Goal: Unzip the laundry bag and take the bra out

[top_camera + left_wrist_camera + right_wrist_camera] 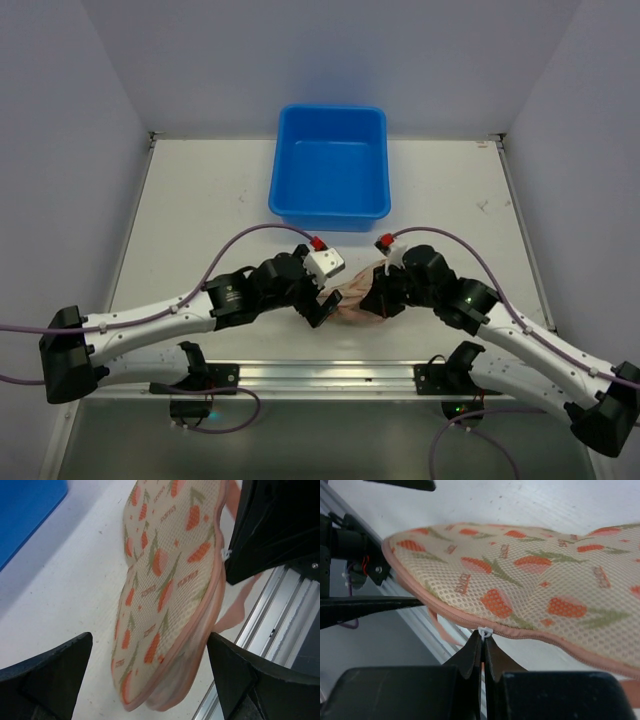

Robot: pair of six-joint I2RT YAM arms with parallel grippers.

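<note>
L gripper, jaws wide either side of one rounded end of the flat mesh bag, cream w/ orange print & pink zip edging, at the table front btwn both arms; R gripper pinched tight on its small white zip pull.

I am operating in a robotics lab work cell. Plain pale panels enclose a white table on three sides. An aluminium rail runs along its near edge, with the left arm and right arm fixed there. Purple cables run exposed along both arms. A blue plastic tub stands toward the far side.
</note>
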